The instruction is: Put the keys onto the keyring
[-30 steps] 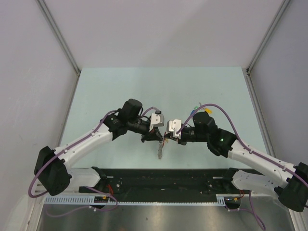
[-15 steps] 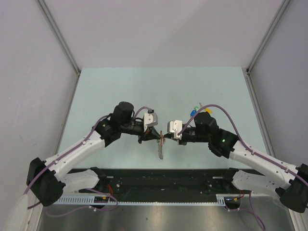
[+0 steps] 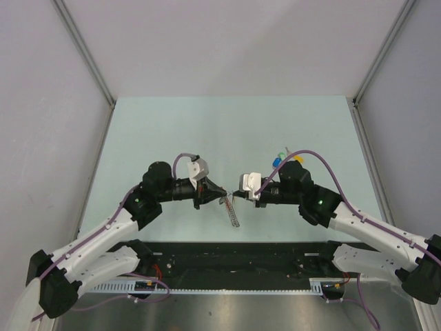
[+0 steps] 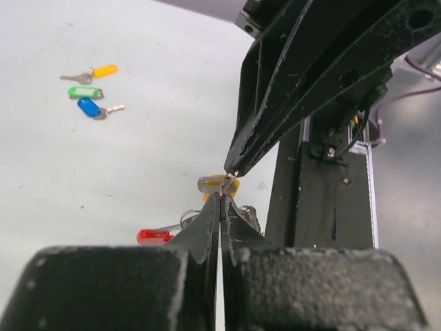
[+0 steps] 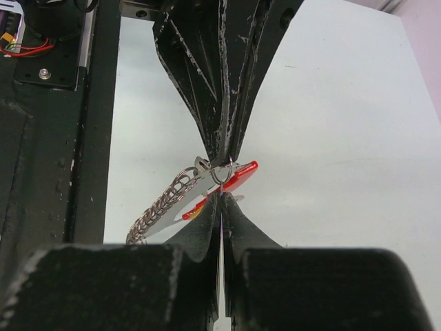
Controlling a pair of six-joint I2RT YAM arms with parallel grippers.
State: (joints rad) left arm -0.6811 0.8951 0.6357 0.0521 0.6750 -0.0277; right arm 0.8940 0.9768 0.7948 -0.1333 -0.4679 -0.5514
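**Operator:** Count for this entry?

**Notes:** You have two grippers, one keyring and four keys [image 4: 85,92]. Three keys lie loose and close together on the table [image 3: 172,131], to the right of the grippers: a yellow key [image 4: 103,70], a green key [image 4: 85,92] and a blue key [image 4: 88,106]. Each has a flat, rounded plastic head on a short silvery blade. The fourth key [image 4: 227,185], also yellow-headed, sits right at the keyring.

**Operator:** Keyring position, and the jaws?

**Notes:** Your keyring [image 5: 227,181] is held in the air between the two tips, over the near middle of the table. It has one thin wire ring, one glossy red tag [image 5: 244,169] and one silvery chain [image 5: 160,208] of woven links hanging down.

- Left gripper [image 4: 220,201]: jaws pressed to a hairline on the wire ring.
- Right gripper [image 5: 220,200]: the same, pinching from the opposite side.
- The two tips face each other, almost touching.
- The fingers are black and tapered, with scuffed edges.
- The table is pale green and matte.
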